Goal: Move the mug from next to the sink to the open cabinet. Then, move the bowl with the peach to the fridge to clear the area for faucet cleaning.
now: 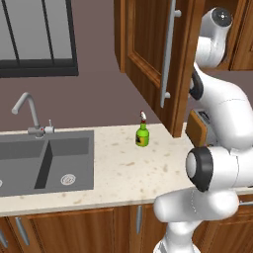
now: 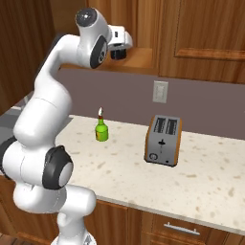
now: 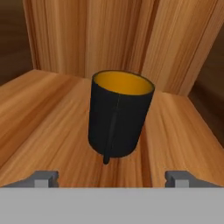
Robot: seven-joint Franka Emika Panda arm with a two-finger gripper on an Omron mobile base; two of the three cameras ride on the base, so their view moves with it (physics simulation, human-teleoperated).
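Mug (image 3: 120,114) stands centre frame on the cabinet (image 3: 52,127) shelf, hand (image 3: 112,178) released; bowl step apparently remains.

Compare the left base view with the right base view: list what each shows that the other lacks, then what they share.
Left base view alone: the faucet, a dark-framed window and the open cabinet's door with its long silver handle.
Right base view alone: the wall socket, and the whole toaster, which the left base view catches just an edge of.
Both: the sink (just its edge in the right base view), the green bottle standing on the speckled counter, and the white arm.
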